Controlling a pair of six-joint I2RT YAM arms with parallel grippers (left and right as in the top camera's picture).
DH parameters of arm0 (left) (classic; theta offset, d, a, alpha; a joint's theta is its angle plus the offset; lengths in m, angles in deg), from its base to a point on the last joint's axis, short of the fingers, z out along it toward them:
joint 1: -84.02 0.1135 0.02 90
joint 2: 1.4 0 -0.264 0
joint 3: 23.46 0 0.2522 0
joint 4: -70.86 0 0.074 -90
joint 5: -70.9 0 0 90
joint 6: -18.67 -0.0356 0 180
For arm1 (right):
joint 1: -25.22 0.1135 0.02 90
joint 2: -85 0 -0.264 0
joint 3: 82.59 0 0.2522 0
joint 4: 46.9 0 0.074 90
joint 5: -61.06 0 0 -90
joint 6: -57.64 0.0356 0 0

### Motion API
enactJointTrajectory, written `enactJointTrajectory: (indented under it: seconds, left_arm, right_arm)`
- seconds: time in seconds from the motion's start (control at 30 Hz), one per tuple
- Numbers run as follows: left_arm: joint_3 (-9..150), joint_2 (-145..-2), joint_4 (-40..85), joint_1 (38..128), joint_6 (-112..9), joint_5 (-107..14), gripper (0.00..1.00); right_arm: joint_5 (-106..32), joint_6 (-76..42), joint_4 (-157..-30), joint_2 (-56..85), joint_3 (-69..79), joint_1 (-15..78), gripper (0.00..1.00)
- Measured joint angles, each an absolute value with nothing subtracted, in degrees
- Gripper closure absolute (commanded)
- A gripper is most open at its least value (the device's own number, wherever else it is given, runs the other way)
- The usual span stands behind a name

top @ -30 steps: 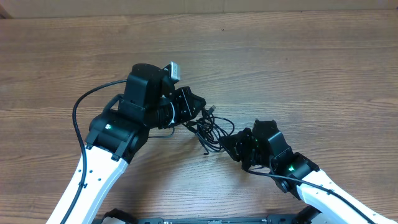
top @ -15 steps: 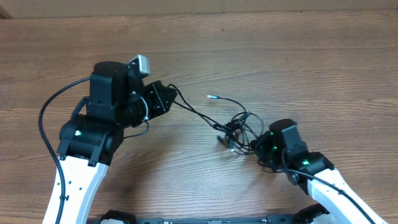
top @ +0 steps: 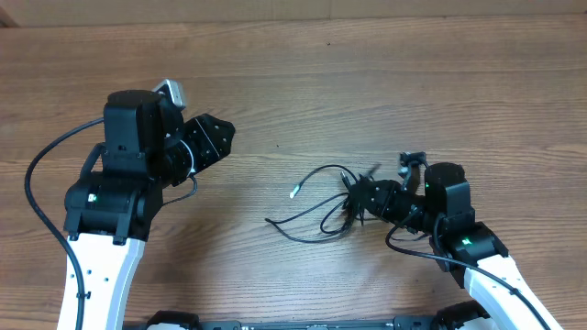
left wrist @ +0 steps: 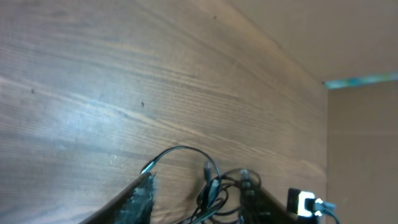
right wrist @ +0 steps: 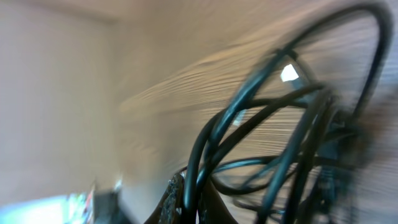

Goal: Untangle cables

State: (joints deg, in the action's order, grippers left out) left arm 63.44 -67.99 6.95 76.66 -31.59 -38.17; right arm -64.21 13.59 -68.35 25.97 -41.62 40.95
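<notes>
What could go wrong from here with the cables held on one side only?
1. The cables bunch into a tangle right at the shut right gripper; pulling could tighten the knot.
2. The left gripper is open, empty and clear of the loose ends, so a right-arm move may drag the whole bunch across the table instead of separating it.

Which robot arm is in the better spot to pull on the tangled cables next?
Probably the right. The right gripper is shut on the knotted cables, so it can pull at once. The left gripper is open and empty, off to the side, touching no cord.
</notes>
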Motion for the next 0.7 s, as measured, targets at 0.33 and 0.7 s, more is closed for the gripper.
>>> enactJointTrajectory:
  seconds: [0.33,0.7]
  left_arm:
    - [63.5,-74.6,6.3,76.0,-31.5,-43.2,0.21]
    - [63.5,-82.9,6.7,68.4,-36.2,-45.1,0.16]
  right_arm:
    - [-75.6,11.8,-64.5,26.0,-41.6,41.0,0.76]
    - [-74.3,10.9,-64.6,25.9,-41.6,41.0,0.25]
